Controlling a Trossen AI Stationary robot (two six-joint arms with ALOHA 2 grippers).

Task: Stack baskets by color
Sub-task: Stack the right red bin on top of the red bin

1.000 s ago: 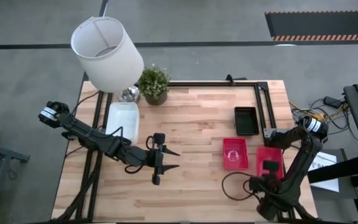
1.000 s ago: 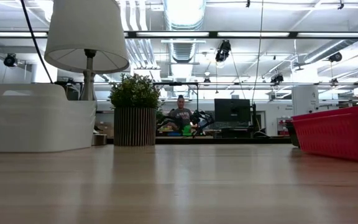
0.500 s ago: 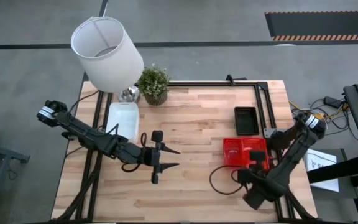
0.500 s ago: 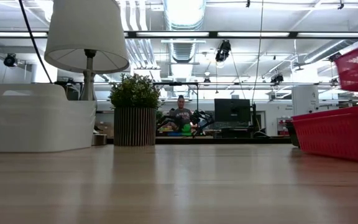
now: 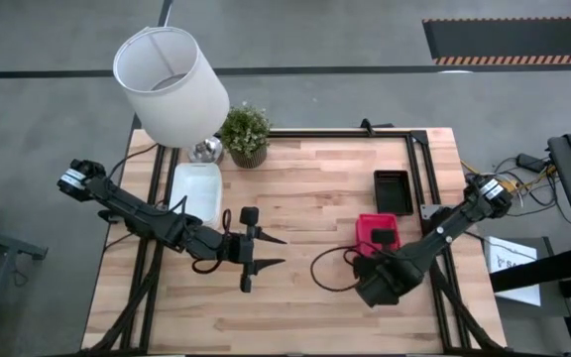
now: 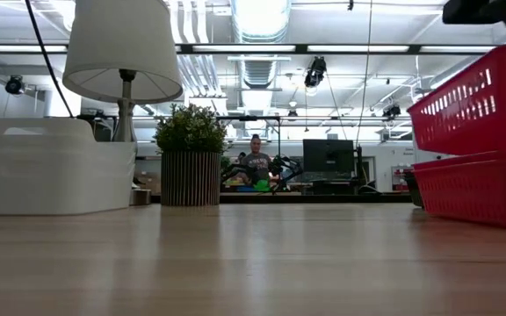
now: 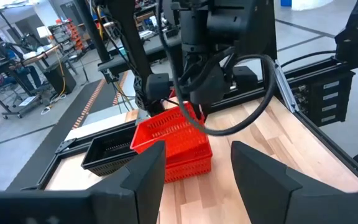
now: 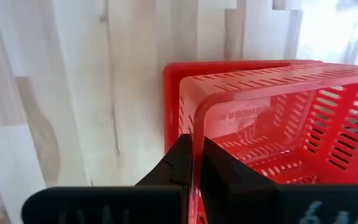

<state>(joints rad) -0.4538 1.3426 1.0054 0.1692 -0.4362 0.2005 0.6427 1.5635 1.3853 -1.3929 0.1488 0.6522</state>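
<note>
Two red mesh baskets show at the table's right. One red basket stands on the wood. The other red basket hangs tilted just above it, with my right gripper shut on it; the left wrist view shows this held basket too. A black basket lies farther back on the right. A white basket rests at the far left. My left gripper hovers open over the table's middle, nothing between its fingers. My right gripper holds the upper red basket by one side wall at its rim, one finger inside the basket and one outside. The fingers come from above, pointing down. The basket hangs tilted and clear over the lower red basket.
A lamp with a white shade and a potted plant stand at the table's far left. A black frame runs along the far right corner. Bare wood lies between the two arms and along the near edge.
My right gripper has carried the red basket up and toward the table's left, from beside the other red basket to above it. The basket has come into the low view, raised and tilted.
</note>
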